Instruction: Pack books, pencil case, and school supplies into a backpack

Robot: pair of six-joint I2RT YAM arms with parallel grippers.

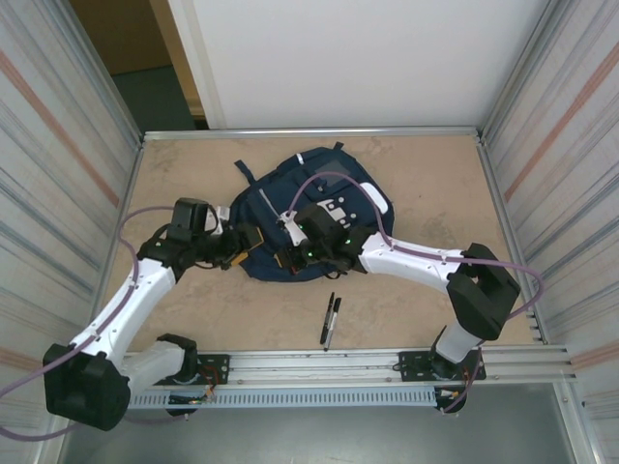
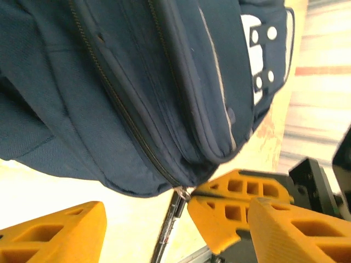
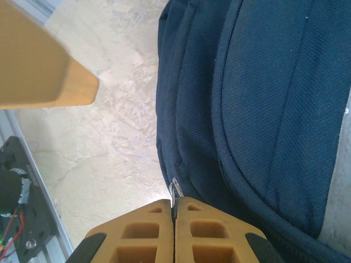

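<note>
On the tan tabletop, mid-frame, the right gripper clamps the zipper pull on the backpack's lower edge. The left gripper hangs just left, fingers apart.

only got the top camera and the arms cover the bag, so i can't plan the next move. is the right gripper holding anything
observer: yes. In the right wrist view the right gripper is shut on the metal zipper pull at the edge of the backpack.
operator: and the left one
observer: the left gripper stands open and is clamped on nothing. Its fingers sit to the left of the right one's tips.
operator: is that zip open
observer: in the left wrist view the zipper running up from the pull looks closed along the stretch in view.
</note>
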